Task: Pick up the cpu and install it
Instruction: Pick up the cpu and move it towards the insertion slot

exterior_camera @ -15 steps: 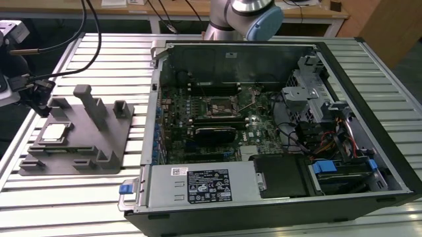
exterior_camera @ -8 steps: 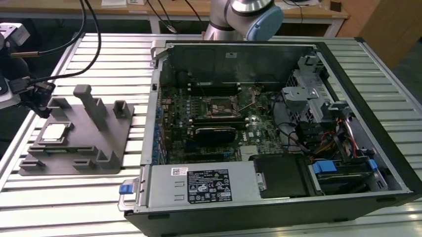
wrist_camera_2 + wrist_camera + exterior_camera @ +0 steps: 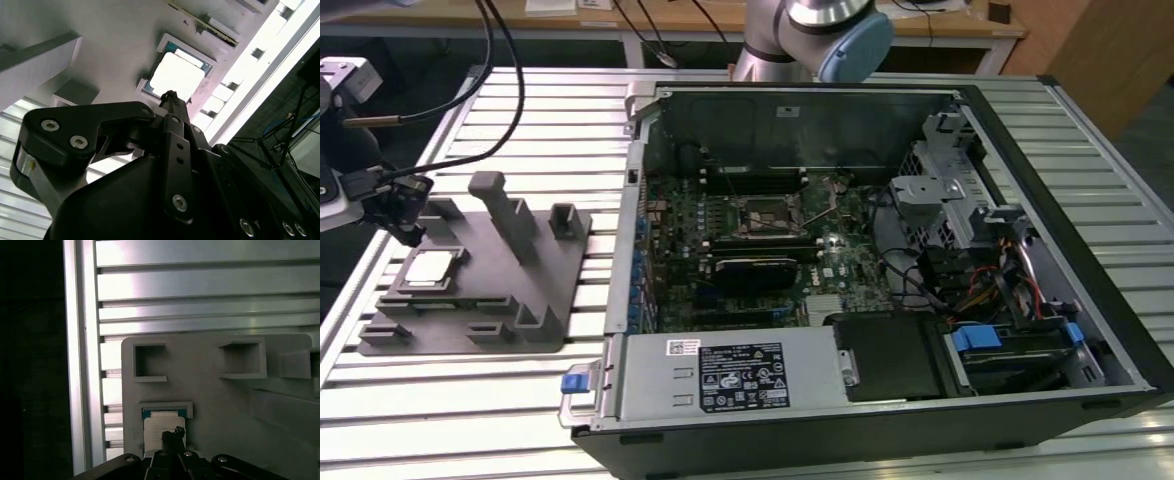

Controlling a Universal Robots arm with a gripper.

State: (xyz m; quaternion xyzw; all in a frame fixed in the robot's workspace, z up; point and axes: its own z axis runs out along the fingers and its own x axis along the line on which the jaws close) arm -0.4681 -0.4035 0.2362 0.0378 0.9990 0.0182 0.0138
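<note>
gripper [image 3: 411, 238]: fingertips pressed together, nothing pinched; held close over the cpu, contact not discernible
cpu [image 3: 430, 268]: laid flat in a recess of the grey holder block [image 3: 507, 290], lower left of the exterior frame
socket [image 3: 767, 218]: inside the open computer case [image 3: 881, 400], well apart from the cpu
tabletop [image 3: 480, 400]: slatted metal

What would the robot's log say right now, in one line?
gripper: close over chip | chip: lying in grey holder | computer case: open, chip not inside
</note>
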